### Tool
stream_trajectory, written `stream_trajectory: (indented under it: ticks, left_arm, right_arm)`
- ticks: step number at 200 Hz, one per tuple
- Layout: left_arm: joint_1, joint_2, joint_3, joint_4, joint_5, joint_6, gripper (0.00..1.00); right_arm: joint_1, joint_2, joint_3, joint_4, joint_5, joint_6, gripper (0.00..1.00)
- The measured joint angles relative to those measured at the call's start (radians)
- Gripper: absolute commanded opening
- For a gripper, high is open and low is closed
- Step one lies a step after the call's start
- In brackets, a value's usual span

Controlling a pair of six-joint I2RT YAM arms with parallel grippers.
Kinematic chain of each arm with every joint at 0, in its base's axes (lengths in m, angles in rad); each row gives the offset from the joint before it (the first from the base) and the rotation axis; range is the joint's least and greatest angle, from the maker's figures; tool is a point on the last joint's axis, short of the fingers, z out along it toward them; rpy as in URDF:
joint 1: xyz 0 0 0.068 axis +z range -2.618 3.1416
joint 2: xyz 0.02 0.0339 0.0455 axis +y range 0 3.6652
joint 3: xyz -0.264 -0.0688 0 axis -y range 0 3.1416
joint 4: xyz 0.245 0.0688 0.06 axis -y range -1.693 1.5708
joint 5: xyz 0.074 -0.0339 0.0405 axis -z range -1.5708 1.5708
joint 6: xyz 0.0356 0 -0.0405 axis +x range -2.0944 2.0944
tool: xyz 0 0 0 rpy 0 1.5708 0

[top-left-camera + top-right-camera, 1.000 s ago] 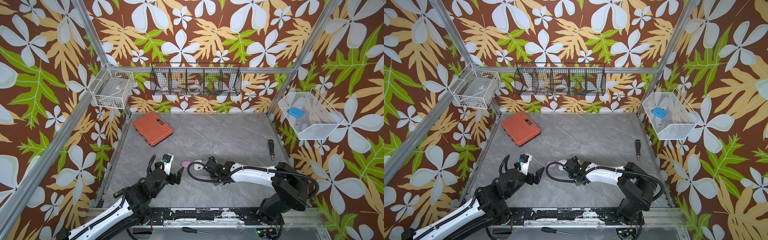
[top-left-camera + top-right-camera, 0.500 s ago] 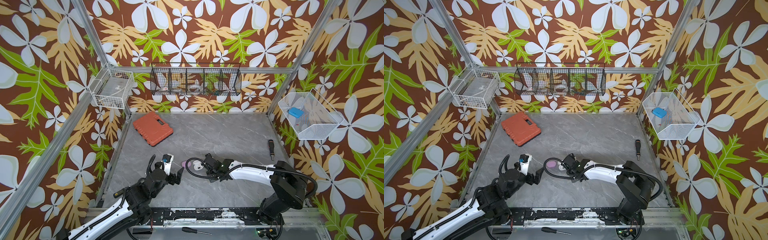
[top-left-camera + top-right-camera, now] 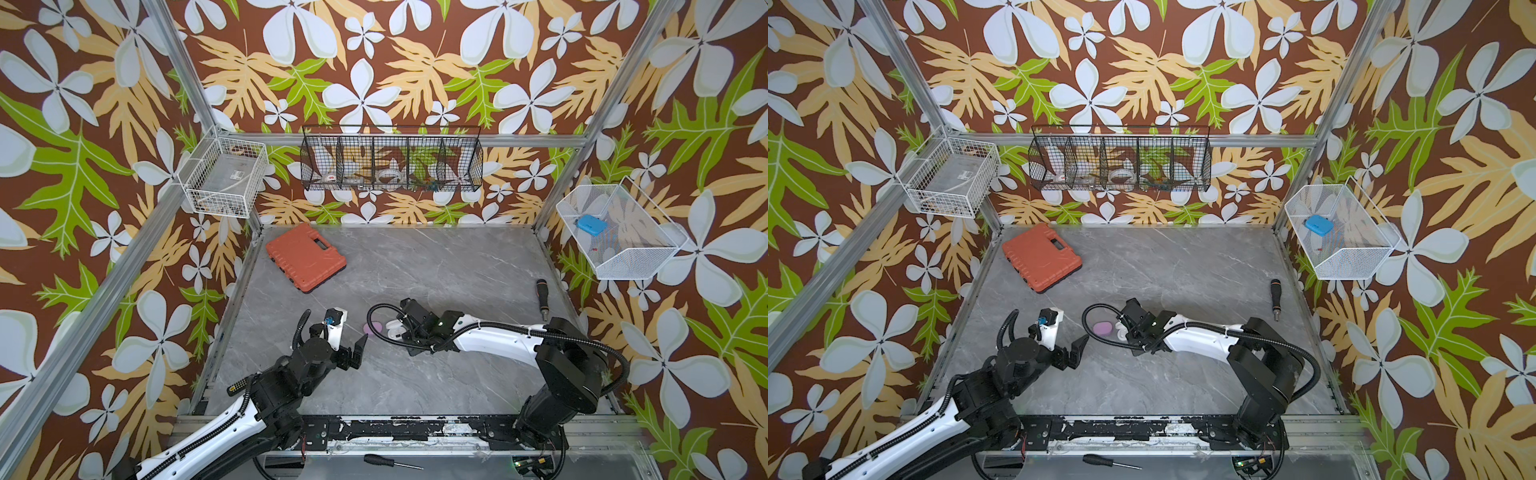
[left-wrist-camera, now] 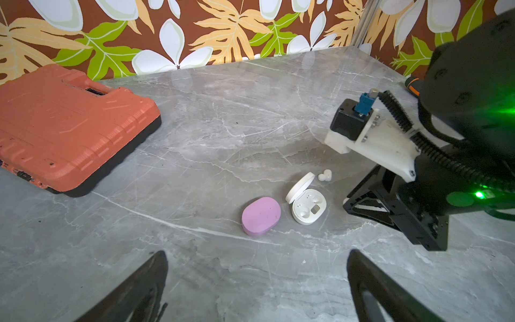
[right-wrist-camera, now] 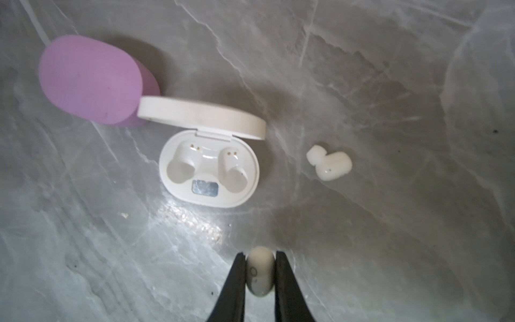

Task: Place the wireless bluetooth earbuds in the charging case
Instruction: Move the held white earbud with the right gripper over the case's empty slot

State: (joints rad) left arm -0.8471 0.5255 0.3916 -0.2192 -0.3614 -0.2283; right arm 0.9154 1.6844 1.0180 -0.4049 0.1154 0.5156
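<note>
Firmly pinched between the two black fingers (image 5: 239, 278) of the right gripper (image 5: 260, 255) is a small white rounded plastic earbud (image 5: 259, 274), so those jaws stand nearly closed around it. Just beyond the fingertips lies the white pebble-shaped charging case (image 5: 209, 167), its lid tipped up on the hinge and both sockets empty. A second white earbud (image 5: 330, 164) rests on the grey marbled tabletop (image 5: 390, 237) near the case, not touching it. On the case's other side, just beside the raised lid, sits a closed lilac-pink pebble-shaped case (image 5: 89, 80). The left gripper (image 4: 257, 259) hangs nearby with its jaws spread wide and nothing between them. Farther back lie an orange-red plastic tool case (image 3: 305, 257) and a black-handled screwdriver (image 3: 542, 296), well apart.
</note>
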Motion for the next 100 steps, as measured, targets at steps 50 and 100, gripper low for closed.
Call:
stream_trajectory:
  ticks: [50, 100]
  left_arm:
    - [0.001, 0.001, 0.000, 0.000, 0.000, 0.000, 1.00]
    - [0.006, 0.001, 0.000, 0.000, 0.004, 0.003, 1.00]
  right_arm:
    - [0.000, 0.044, 0.063, 0.016, -0.031, -0.026, 0.17]
    - [-0.013, 0.079, 0.096, 0.046, -0.046, -0.048, 0.17]
